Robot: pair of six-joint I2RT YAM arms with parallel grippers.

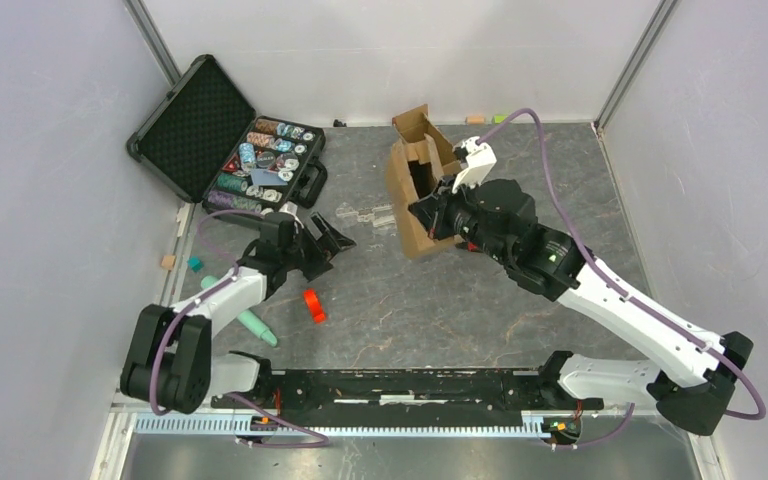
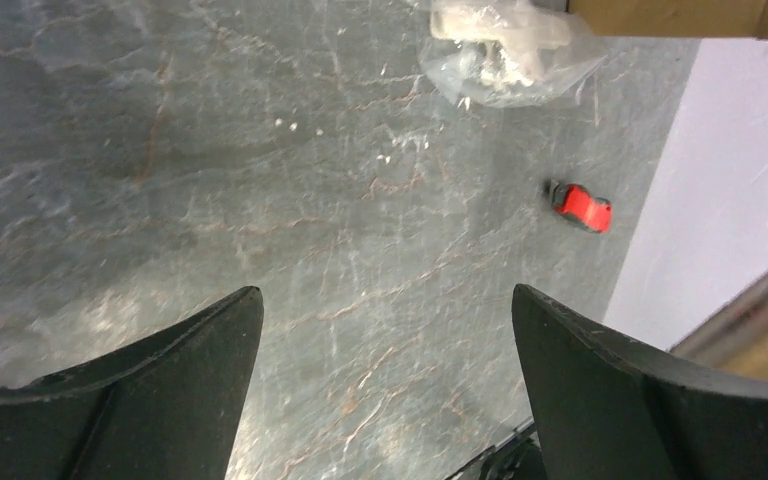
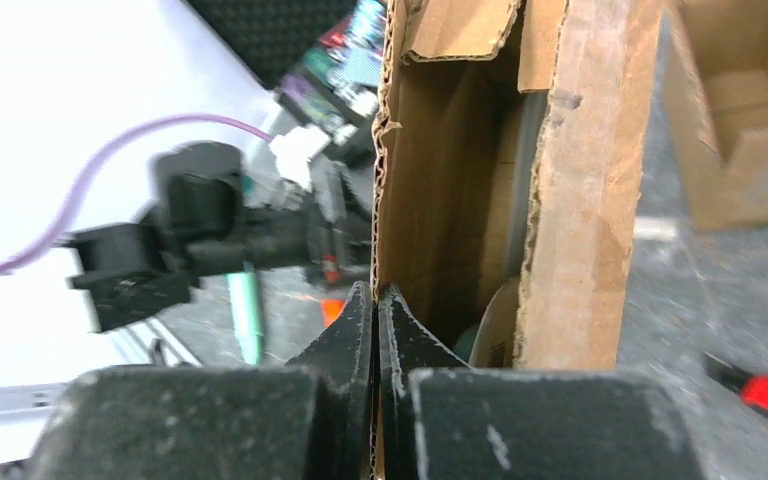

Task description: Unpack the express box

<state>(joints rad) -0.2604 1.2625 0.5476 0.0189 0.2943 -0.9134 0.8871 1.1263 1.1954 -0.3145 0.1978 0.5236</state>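
**A:** Nearest first: what is the left claw (image 2: pixel 387 292) doing?

**B:** It is spread wide with nothing in it, hanging over bare bench (image 1: pixel 430 320). A clear plastic packet (image 2: pixel 505 50) lies beyond it, close to the cardboard.

**A:** And the right claw (image 3: pixel 376 296)?

**B:** Clenched on the thin side wall of the express box (image 1: pixel 410 228). The box hangs open over mid-bench. A second cardboard box (image 1: pixel 425 135) sits close behind it; I cannot tell whether they touch.

**A:** How will it handle?

**B:** Light, I judge, and stiff across its panels. But the corrugated edge is ragged and may bend or tear while that pinch carries the load. A rounded thing (image 3: pixel 500 320) sits inside, so tipping the box could let it slide.

**A:** Best hold?

**B:** Low on a wall near a corner, where two panels brace each other. That leaves the free claw to reach in.
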